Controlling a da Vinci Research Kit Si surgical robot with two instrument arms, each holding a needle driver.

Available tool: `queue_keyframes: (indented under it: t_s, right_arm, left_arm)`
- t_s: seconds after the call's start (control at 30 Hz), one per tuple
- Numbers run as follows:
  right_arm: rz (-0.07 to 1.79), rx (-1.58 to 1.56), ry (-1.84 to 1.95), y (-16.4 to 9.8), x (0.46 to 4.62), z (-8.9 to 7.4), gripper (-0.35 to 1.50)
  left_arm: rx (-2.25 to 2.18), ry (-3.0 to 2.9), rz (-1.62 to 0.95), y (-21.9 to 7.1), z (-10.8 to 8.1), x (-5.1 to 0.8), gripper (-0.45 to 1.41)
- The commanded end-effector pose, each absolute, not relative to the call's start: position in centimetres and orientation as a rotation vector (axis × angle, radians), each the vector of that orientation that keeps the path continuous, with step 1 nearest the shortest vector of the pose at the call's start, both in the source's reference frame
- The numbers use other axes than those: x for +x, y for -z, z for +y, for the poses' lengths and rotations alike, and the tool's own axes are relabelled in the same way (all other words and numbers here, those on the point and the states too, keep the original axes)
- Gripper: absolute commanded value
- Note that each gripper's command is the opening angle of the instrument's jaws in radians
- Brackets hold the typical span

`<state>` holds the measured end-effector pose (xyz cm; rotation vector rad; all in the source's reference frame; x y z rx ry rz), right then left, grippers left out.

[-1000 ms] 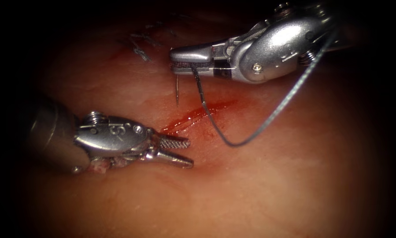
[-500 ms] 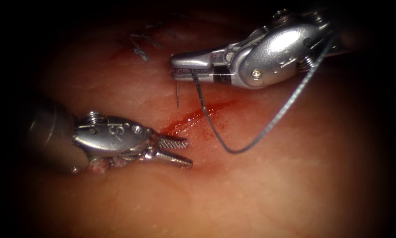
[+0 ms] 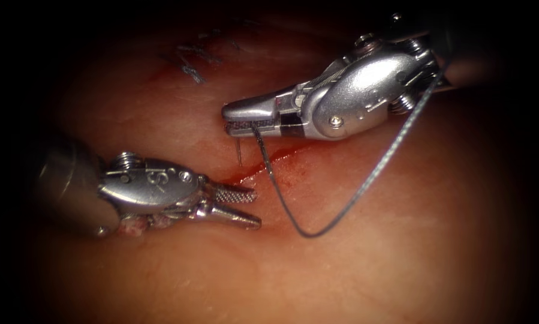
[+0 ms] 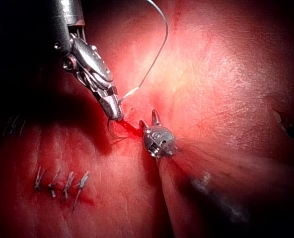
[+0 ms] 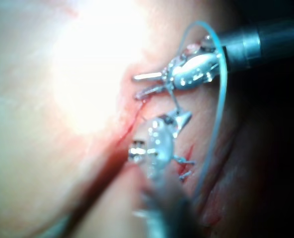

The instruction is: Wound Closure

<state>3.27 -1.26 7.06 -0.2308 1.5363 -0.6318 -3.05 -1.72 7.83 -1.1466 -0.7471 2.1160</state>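
Clamping the thin curved steel needle point(image 3: 239, 153) near its tail, the right tool's fingers point(image 3: 236, 123) hold it above the red-stained cut point(image 3: 254, 168) in the pink tissue point(image 3: 341, 264) (tip apparently not in the tissue); grey braided thread point(image 3: 365, 186) loops rightward. The left tool's fingers point(image 3: 245, 207) lie apart, empty, left of the cut. Left wrist view: right tool point(image 4: 114, 111) over the cut, left tool point(image 4: 149, 121) beside it.

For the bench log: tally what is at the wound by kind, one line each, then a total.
Tools: 2, right tool shut on the needle, left tool open, holding nothing
Needles: 1, tip above the cut
Threads: 1
Finished stitches: 4
Total: 8
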Motion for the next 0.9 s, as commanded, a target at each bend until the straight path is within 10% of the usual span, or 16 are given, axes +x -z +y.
queue_keyframes:
  t_s: [0.03,0.9]
  right_arm:
    - [1.534,-0.225,0.614,-7.08,3.34,-1.24,-0.35]
    - [1.505,0.032,0.375,-7.24,3.45,-1.05,-0.35]
  left_arm:
    - [-1.146,-2.117,-0.749,-7.88,-1.77,-3.10,0.01]
    - [-1.129,-2.131,-0.739,-7.95,-1.84,-3.16,-0.01]
